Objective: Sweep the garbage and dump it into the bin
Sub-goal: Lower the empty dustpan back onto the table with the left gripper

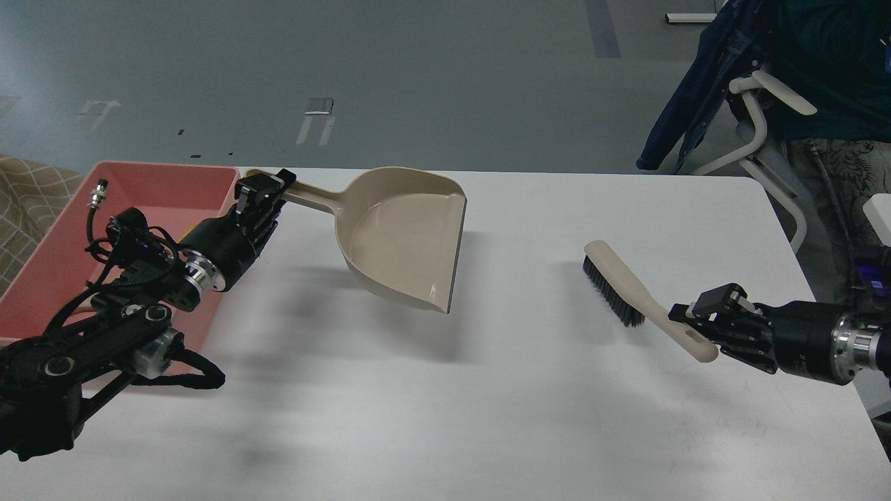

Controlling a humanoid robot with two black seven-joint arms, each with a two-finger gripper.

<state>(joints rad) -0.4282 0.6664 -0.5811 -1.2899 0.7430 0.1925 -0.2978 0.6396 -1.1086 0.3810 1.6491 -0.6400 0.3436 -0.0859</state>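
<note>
My left gripper (268, 189) is shut on the handle of the beige dustpan (404, 236), which hangs empty just above the white table (445, 390), its mouth facing right. The pink bin (62, 229) stands at the table's left edge, mostly behind my left arm. The yellow sponge and the bread slice are hidden behind that arm. My right gripper (699, 321) is shut on the handle of the beige brush (619, 292) with black bristles, held low over the table at the right.
A chair with a dark jacket (703, 90) and a seated person (835, 104) are past the table's far right corner. A tan checked cloth (28, 188) lies left of the bin. Grey floor lies beyond the far edge.
</note>
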